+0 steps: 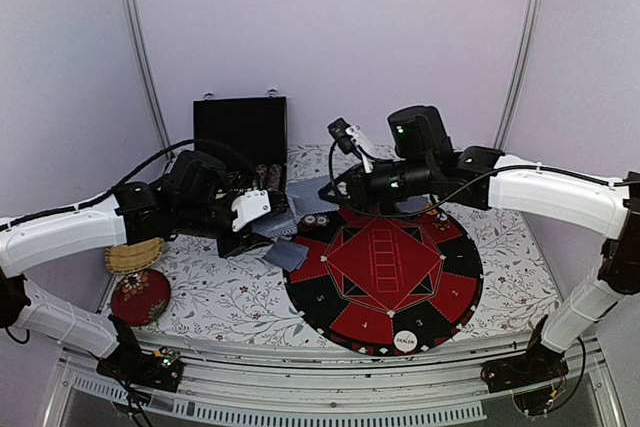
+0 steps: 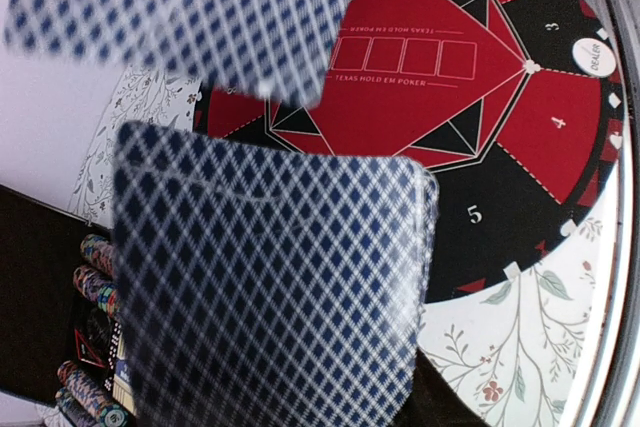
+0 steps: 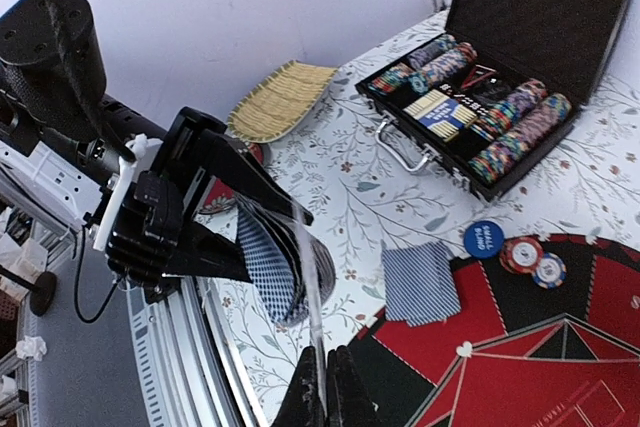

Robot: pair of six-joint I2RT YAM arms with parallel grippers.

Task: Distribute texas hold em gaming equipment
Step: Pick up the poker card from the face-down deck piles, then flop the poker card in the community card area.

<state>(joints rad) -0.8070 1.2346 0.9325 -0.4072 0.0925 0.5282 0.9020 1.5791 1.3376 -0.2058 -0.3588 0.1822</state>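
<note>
1. Held cards (image 2: 270,287) fill the left wrist view. Backs are a dark blue and white diamond lattice with a thin white border and rounded corners.
2. Left hand (image 3: 262,245) is clamped on those cards as a slightly fanned stack, backs out, off the worktop (image 3: 370,187) over its left part.
3. Single card (image 2: 190,7) sits above the stack in the left wrist view. Same back, blurred, apart from the stack.
4. Right hand (image 3: 322,392): fingers nearly together, with a thin edge-on sheet rising between them that looks like that single card.
5. Flat card (image 3: 420,282) lies back-up on the worktop at the rim of the mat (image 2: 520,137). I can't tell if more lie under it.
6. Blue button (image 3: 485,239) lies just beside the mat rim, near the flat card.
7. Two chip stacks (image 3: 522,252), one red-and-white striped and one blue-and-white, are on the mat's black band, touching or nearly so.
8. White DEALER button (image 2: 593,57) is on the mat's outer band, on the near side of the top view.
9. Racked chips (image 3: 500,122) lie in rows in the open chip case (image 3: 560,7) at the back left, with a wicker tray (image 3: 280,97) beside it.
</note>
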